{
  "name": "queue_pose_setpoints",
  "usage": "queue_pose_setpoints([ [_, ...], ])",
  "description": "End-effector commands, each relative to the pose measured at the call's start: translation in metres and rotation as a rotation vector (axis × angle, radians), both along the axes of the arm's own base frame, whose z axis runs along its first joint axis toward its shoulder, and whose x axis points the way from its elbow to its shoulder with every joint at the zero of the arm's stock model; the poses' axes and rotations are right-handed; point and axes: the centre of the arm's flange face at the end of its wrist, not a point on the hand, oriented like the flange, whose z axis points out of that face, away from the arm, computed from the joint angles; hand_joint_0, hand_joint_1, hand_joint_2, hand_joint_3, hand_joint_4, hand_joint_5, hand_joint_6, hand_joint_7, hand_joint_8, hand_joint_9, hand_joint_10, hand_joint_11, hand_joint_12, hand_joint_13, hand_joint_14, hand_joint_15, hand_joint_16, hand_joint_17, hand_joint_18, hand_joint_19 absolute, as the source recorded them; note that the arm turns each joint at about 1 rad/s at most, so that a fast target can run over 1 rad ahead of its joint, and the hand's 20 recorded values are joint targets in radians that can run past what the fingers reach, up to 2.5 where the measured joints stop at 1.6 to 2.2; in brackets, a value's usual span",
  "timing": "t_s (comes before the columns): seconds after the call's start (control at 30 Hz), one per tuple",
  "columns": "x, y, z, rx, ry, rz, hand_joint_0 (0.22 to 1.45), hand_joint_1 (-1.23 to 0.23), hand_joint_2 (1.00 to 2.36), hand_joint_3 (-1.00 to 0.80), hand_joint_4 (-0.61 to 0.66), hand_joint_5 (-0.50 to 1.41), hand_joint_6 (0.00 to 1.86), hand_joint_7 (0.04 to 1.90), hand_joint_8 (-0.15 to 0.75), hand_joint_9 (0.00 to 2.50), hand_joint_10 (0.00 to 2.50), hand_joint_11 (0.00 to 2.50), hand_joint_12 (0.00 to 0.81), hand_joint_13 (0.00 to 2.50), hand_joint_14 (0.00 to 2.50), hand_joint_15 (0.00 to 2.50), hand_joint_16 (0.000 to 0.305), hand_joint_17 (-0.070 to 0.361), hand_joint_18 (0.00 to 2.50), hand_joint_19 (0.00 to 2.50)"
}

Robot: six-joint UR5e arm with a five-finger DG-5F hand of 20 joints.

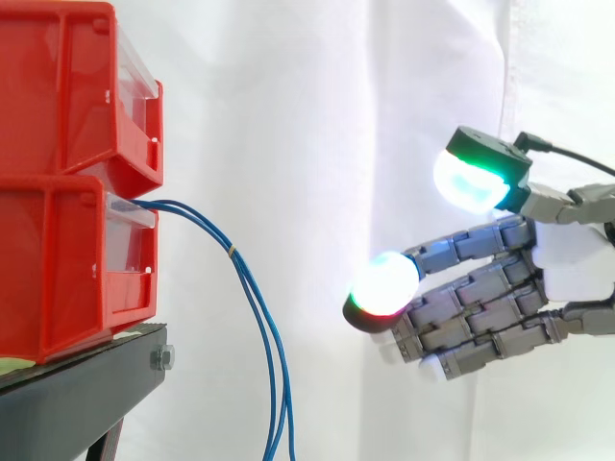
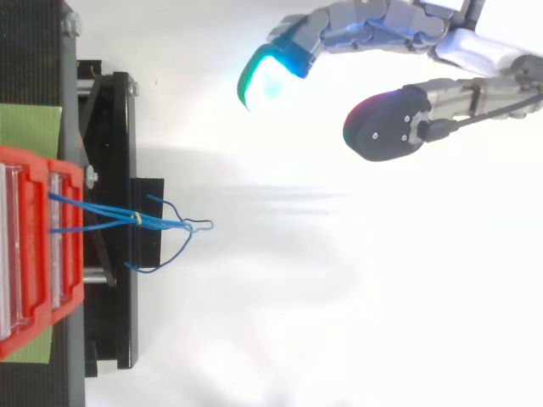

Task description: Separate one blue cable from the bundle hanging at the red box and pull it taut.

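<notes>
Blue cable bundle [image 1: 232,254]: leaves the front edge of the lower red bin [image 1: 58,269] on the black stand [image 1: 86,384], hangs near-vertical; your hand [image 1: 567,257], fingers loosely spread, holding nothing, sits well apart beyond that edge, fingertips toward the bundle

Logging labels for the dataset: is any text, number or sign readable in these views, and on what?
None. The red bins, blue cables, black stand and hand bear no readable print in either view.
</notes>
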Motion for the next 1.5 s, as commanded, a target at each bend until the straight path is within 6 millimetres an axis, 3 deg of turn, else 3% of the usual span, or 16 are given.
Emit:
queue_pose_setpoints([
  [0.0, 0.004, 0.000, 0.003, -0.007, -0.026, -0.008, 0.54, -0.47, 1.00, -0.50, 0.25, -0.23, 0.50, 0.81, 0.302, 0.30, 0.00, 0.05, 0.369, 0.21, 0.00, 0.06, 0.054, 0.122, 0.17, 0.23],
  [0.2, 0.009, 0.004, 0.009, -0.040, -0.071, -0.043, 0.53, -0.56, 1.00, -0.50, 0.25, -0.23, 0.50, 0.81, 0.300, 0.30, 0.00, 0.05, 0.369, 0.22, 0.00, 0.05, 0.053, 0.120, 0.19, 0.22],
  [0.5, 0.013, 0.023, 0.011, -0.043, -0.097, -0.094, 0.53, -0.71, 1.00, -0.50, 0.24, -0.23, 0.50, 0.80, 0.285, 0.23, 0.00, 0.00, 0.327, 0.18, 0.00, 0.00, 0.041, 0.091, 0.10, 0.02],
  [0.83, 0.015, 0.044, 0.011, -0.045, -0.100, -0.128, 0.53, -0.71, 1.00, -0.50, 0.25, -0.23, 0.50, 0.80, 0.283, 0.23, 0.00, 0.00, 0.324, 0.19, 0.00, 0.00, 0.040, 0.090, 0.10, 0.04],
  [0.87, 0.020, 0.046, -0.004, -0.044, -0.083, -0.125, 0.53, -0.71, 1.00, -0.50, 0.25, -0.23, 0.50, 0.80, 0.283, 0.23, 0.00, 0.00, 0.323, 0.19, 0.00, 0.00, 0.040, 0.090, 0.10, 0.04],
  [1.07, 0.049, 0.048, -0.040, 0.073, -0.081, -0.082, 0.53, -0.69, 1.00, -0.50, 0.26, -0.23, 0.50, 0.80, 0.288, 0.25, 0.00, 0.00, 0.324, 0.20, 0.00, 0.00, 0.040, 0.090, 0.11, 0.04],
  [1.13, 0.055, 0.050, -0.044, 0.135, -0.065, -0.045, 0.52, -0.67, 1.00, -0.50, 0.27, -0.22, 0.50, 0.80, 0.296, 0.27, 0.00, 0.00, 0.326, 0.20, 0.00, 0.01, 0.040, 0.090, 0.12, 0.04],
  [1.3, 0.057, 0.047, -0.047, 0.093, -0.062, -0.064, 0.52, -0.66, 1.00, -0.50, 0.29, -0.21, 0.50, 0.82, 0.308, 0.33, 0.00, 0.03, 0.327, 0.22, 0.00, 0.01, 0.040, 0.090, 0.14, 0.06],
  [1.43, 0.074, 0.046, -0.078, 0.115, -0.068, -0.060, 0.52, -0.65, 1.00, -0.50, 0.31, -0.20, 0.50, 0.82, 0.313, 0.36, 0.00, 0.06, 0.330, 0.24, 0.00, 0.02, 0.041, 0.091, 0.16, 0.07],
  [1.47, 0.087, 0.045, -0.092, 0.164, -0.079, -0.050, 0.52, -0.65, 1.00, -0.50, 0.31, -0.19, 0.50, 0.83, 0.314, 0.36, 0.00, 0.06, 0.330, 0.25, 0.00, 0.02, 0.041, 0.092, 0.16, 0.07],
])
